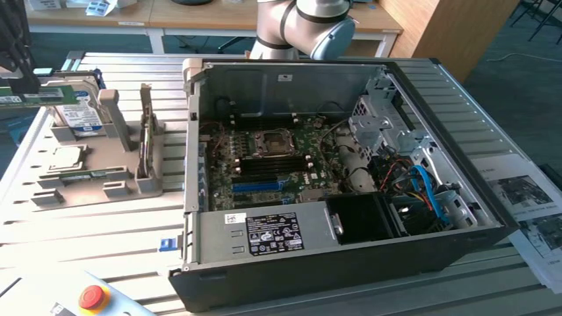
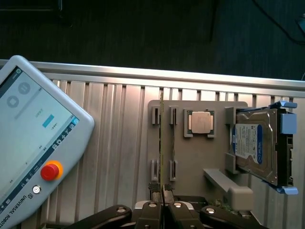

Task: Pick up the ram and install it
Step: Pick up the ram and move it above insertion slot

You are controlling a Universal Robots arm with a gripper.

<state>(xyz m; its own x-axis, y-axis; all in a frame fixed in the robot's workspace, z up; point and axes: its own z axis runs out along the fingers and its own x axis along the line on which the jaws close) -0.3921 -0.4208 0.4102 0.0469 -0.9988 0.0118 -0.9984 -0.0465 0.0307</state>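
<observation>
The gripper (image 1: 25, 84) is cut off by the exterior view's left edge, so little of its body shows there. In the wrist view the ram (image 2: 161, 143) shows edge-on as a thin line, and its chips and label cannot be made out. In the exterior view, the case's (image 1: 491, 217) wall on that view's right hides the floor behind it. The papers (image 1: 531, 204) run off the frame edge.

The open case lies on the slatted table (image 1: 114, 230), well apart from the gripper, toward the exterior view's right. The motherboard inside shows a socket (image 1: 268, 141) and a blue slot (image 1: 263, 186). The power supply (image 1: 263, 234) and a black fan (image 1: 364, 217) lie along the near wall. The arm (image 1: 307, 26) rises behind the case. A grey fixture (image 1: 97, 197) beside the case holds a hard drive (image 1: 79, 118), a processor (image 1: 66, 157) and a thin card (image 1: 145, 135) standing on edge. A pendant (image 1: 92, 299) with a red button lies at the near corner.

The gripper's jaws are closed narrow on the ram (image 1: 44, 97), pinching it near its middle. The ram hangs level above the fixture, in front of the hard drive in the exterior view, with its white label facing the camera. In the wrist view it runs out from the gripper (image 2: 162, 195) over the fixture's (image 2: 195, 157) empty slots, beside the processor (image 2: 200, 122).
</observation>
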